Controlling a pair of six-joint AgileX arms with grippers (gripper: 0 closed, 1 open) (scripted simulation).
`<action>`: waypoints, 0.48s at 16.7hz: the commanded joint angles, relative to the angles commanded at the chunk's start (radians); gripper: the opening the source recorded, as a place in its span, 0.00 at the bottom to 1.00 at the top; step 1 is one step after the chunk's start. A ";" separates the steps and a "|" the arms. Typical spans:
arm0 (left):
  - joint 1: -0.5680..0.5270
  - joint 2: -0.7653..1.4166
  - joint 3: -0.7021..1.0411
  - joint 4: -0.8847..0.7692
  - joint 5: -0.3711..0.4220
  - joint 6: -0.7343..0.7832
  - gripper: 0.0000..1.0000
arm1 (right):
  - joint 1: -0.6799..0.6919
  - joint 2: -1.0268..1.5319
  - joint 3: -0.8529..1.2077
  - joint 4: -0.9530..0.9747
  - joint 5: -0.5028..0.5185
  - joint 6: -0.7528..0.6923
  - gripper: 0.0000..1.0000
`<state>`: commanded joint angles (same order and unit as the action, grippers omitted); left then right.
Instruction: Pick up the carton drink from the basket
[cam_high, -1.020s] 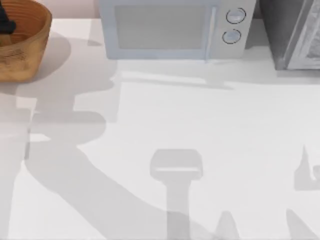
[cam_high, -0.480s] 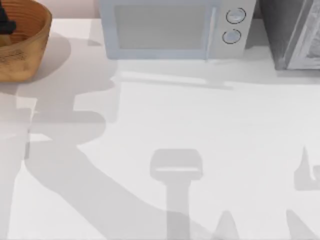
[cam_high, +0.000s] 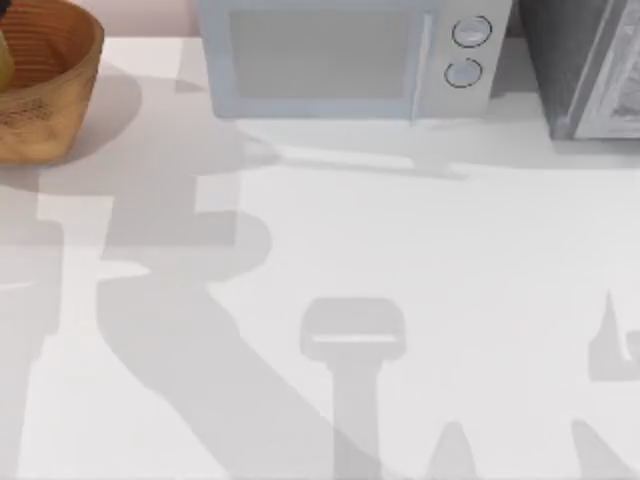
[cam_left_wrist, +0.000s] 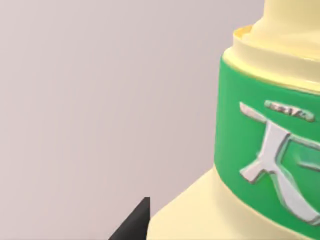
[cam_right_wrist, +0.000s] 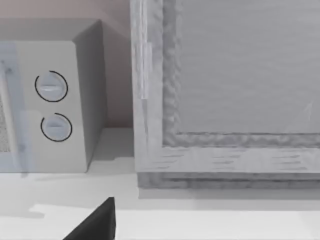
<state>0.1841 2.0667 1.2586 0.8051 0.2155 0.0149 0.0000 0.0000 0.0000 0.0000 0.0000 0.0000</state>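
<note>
Upper left of the top view: the basket (cam_high: 50, 110) sits on the table (cam_high: 420, 240), cut by the frame edge. Its ribbed inside looks bare, with only a yellowish sliver at the very edge over its rim, likely the carton drink (cam_left_wrist: 260, 150). In the left wrist view the carton is close up, cream with a green band, with plain wall behind it and no weave. We judge it is up out of the basket and the left gripper (cam_left_wrist: 137, 225) is clamped on it, though just one black tip is visible. Top centre is a white microwave (cam_high: 340, 60), top right a grey cabinet (cam_high: 590, 70). The right gripper (cam_right_wrist: 95, 225) is parked facing those two; wide or narrow, we cannot tell. Progress: grasp and lift look done, and what's left is at most raising it clear and holding.
</note>
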 joint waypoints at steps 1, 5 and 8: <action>0.000 -0.016 0.014 -0.033 0.000 0.001 0.00 | 0.000 0.000 0.000 0.000 0.000 0.000 1.00; -0.002 -0.079 0.069 -0.153 0.000 0.002 0.00 | 0.000 0.000 0.000 0.000 0.000 0.000 1.00; -0.002 -0.135 0.120 -0.269 -0.001 0.003 0.00 | 0.000 0.000 0.000 0.000 0.000 0.000 1.00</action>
<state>0.1817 1.9319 1.3789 0.5364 0.2146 0.0180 0.0000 0.0000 0.0000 0.0000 0.0000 0.0000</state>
